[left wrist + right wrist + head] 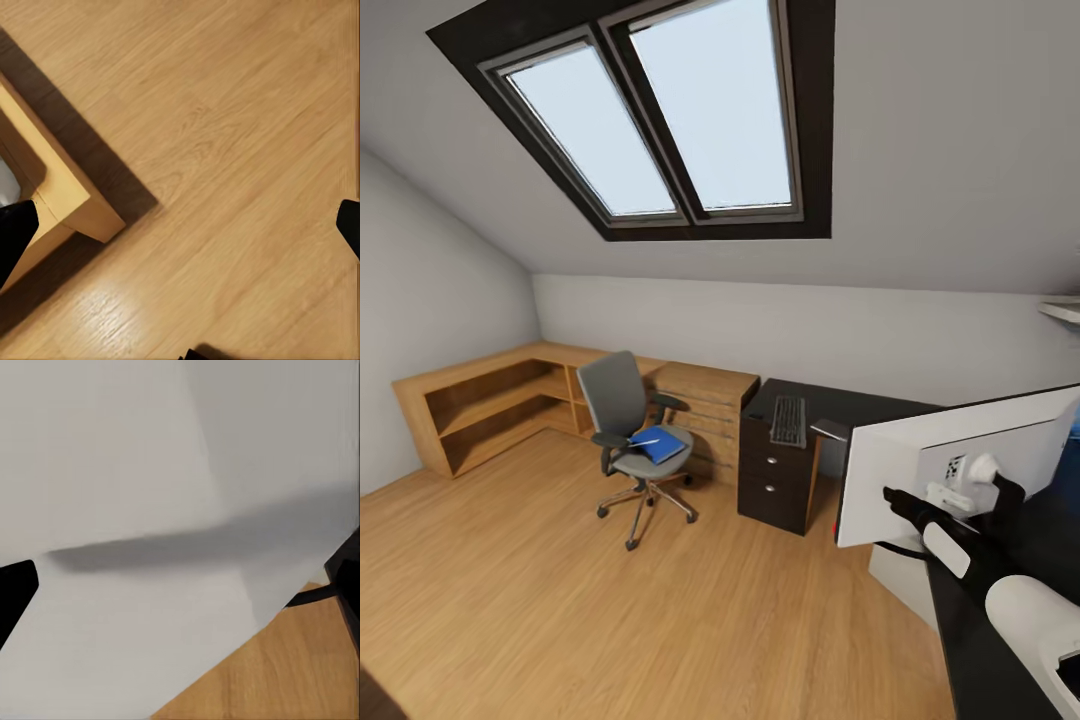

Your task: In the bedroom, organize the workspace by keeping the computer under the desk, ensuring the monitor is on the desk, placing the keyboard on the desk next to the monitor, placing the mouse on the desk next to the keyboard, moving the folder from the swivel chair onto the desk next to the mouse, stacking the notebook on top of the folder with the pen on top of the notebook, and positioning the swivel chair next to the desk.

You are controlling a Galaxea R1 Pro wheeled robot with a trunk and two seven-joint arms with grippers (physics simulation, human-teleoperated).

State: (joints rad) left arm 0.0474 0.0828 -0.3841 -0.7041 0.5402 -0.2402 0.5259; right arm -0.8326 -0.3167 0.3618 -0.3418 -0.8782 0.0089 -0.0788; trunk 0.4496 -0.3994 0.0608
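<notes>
1. From the head camera I see the swivel chair (628, 432) standing on the wooden floor (610, 620), in front of the low wooden cabinets (510, 395).
2. The blue folder (663, 445) lies on its seat with a pen (644, 442) on top.
3. To the right, the keyboard (788, 420) rests on the black desk (830, 405), above its drawers.
4. Nearer, the monitor (920, 465) stands with its white back towards me.
5. My right gripper (965, 500) is at the monitor's back; I cannot tell whether its fingers hold anything.
6. My left gripper (184, 225) has its fingers spread wide above the floor, near a wooden cabinet corner (71, 199).
</notes>
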